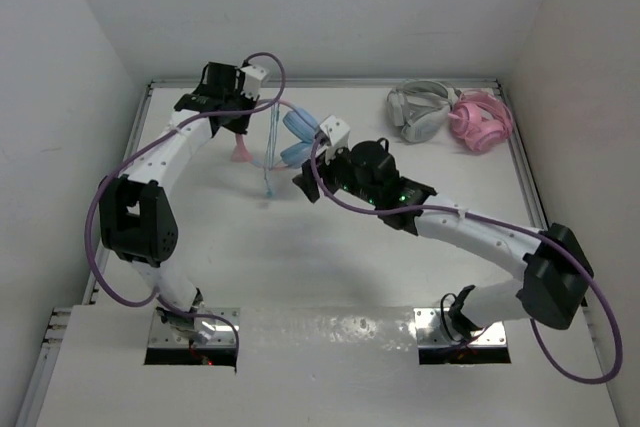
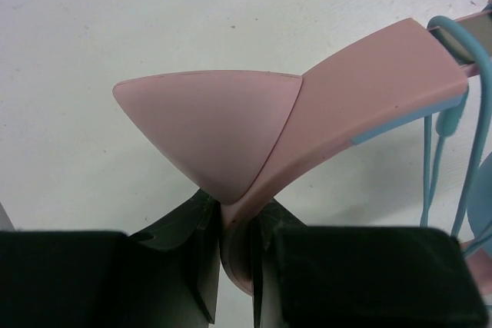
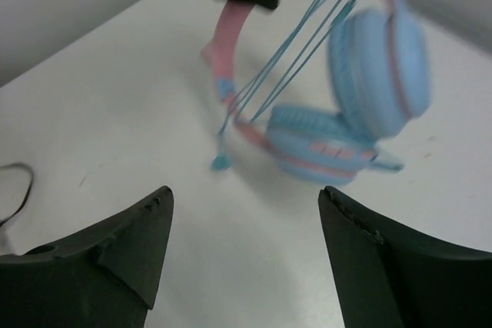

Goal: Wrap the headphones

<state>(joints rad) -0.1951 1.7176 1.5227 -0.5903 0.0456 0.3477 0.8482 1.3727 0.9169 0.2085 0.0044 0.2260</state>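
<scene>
The headphones have light blue ear cups (image 1: 298, 127) and a pink headband (image 2: 361, 105) with a pointed ear bump (image 2: 204, 124). My left gripper (image 2: 234, 228) is shut on the headband and holds it up off the table; in the top view it (image 1: 236, 127) is at the back left. The thin blue cable (image 1: 270, 162) runs in loops across the headband from side to side. My right gripper (image 3: 246, 197) is open and empty, just in front of the ear cups (image 3: 380, 67), apart from them. The cable's plug (image 3: 221, 161) hangs in the air.
Grey-white headphones (image 1: 420, 112) and all-pink headphones (image 1: 482, 122) lie at the back right corner. White walls enclose the table on the left, back and right. My right arm (image 1: 470, 232) stretches across the middle right.
</scene>
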